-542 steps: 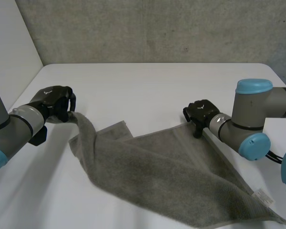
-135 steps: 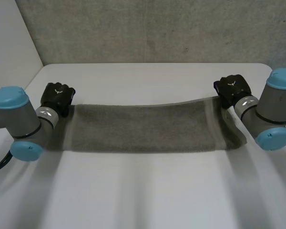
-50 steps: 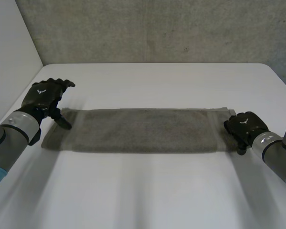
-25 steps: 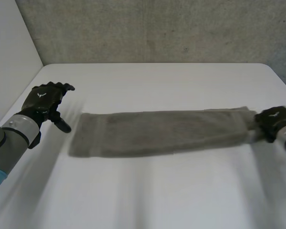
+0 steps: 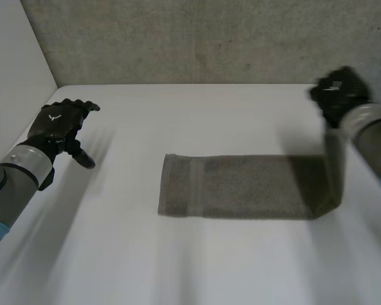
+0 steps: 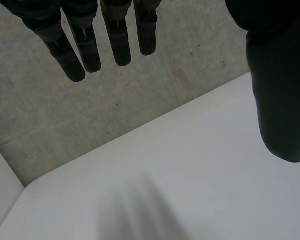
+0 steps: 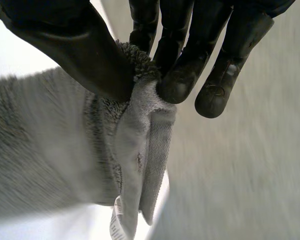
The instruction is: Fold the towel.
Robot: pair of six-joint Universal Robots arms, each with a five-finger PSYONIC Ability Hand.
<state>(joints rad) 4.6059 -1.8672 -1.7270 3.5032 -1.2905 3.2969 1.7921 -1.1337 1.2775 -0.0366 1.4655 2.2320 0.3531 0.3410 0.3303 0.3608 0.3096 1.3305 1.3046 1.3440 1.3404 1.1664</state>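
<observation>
Grey towel [image 5: 241, 190] end pinched by R hand [image 5: 340, 92], L hand [image 5: 57, 125] splayed

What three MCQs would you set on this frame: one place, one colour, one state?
1. Where is the left hand relative to the towel?
A) on its middle
B) apart from it, at the left side of the table
C) under it

2. What colour is the towel?
A) grey
B) red
C) blue

3. What state is the right hand in?
A) open
B) shut, holding nothing
C) shut on the towel's end

Key: 1 B, the head view shows bare table between them. 2 A, it is grey in both views. 3 C, the right wrist view shows fingers and thumb pinching the cloth.
</observation>
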